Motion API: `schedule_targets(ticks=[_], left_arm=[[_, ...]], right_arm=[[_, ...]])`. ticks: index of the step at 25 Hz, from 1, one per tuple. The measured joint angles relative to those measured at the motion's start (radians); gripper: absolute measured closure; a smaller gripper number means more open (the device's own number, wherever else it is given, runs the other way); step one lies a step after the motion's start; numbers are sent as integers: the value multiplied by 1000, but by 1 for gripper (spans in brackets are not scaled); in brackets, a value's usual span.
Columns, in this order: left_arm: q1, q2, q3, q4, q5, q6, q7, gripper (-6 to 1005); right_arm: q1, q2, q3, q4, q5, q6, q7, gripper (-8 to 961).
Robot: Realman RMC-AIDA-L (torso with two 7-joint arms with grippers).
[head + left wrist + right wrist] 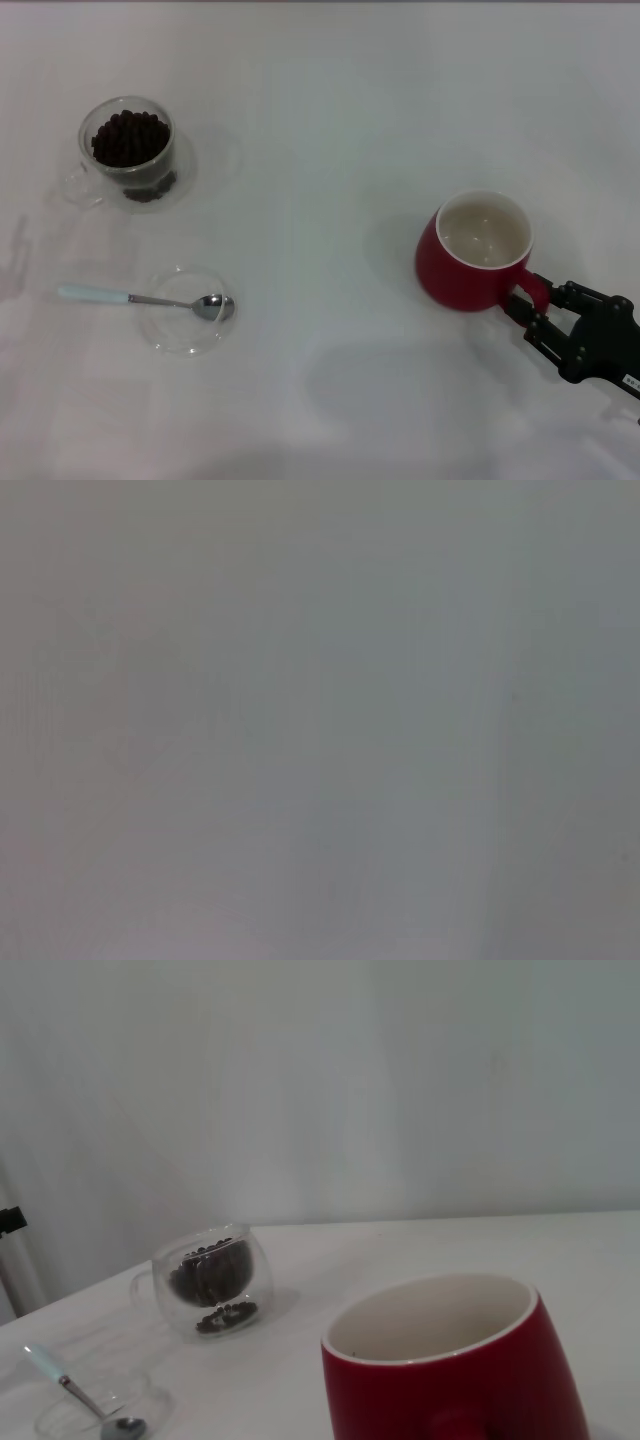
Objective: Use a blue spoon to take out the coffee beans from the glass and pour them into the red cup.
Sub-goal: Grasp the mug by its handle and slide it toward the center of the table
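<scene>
The glass (128,152) with its heap of coffee beans (130,138) stands at the far left of the white table. The blue spoon (140,298) lies nearer, its metal bowl resting in a shallow clear dish (188,322). The red cup (478,250) stands upright at the right with nothing inside. My right gripper (530,300) is at the cup's near right side, its fingers closing around the red handle. The right wrist view shows the cup (450,1370) close up, with the glass (210,1280), beans (212,1268) and spoon (70,1388) beyond. My left gripper is out of view.
The white table (330,120) spreads between the glass and the red cup. A pale wall (400,1080) stands behind the table in the right wrist view. The left wrist view shows only a plain grey surface.
</scene>
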Motion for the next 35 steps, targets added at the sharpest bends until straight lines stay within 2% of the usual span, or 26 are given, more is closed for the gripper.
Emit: schedule_targets(ticks=[1, 6, 12, 19, 28, 35], left_arm=[[-2, 0, 0, -1, 0, 0, 0, 450], [-6, 0, 0, -2, 0, -1, 0, 450], [-9, 1, 0, -10, 0, -1, 0, 451], [-14, 1, 0, -13, 0, -1, 0, 450], [-16, 1, 0, -14, -10, -1, 0, 450], [-16, 1, 0, -14, -10, -1, 0, 450]], right_arm=[[3, 0, -1, 0, -1, 0, 3, 395], [9, 0, -9, -2, -10, -1, 7, 569], [14, 0, -13, -16, -11, -12, -20, 676], [47, -1, -48, -34, -55, -14, -18, 741], [82, -2, -196, -106, -61, -9, -12, 782], [84, 0, -271, -174, -62, 1, -7, 813]])
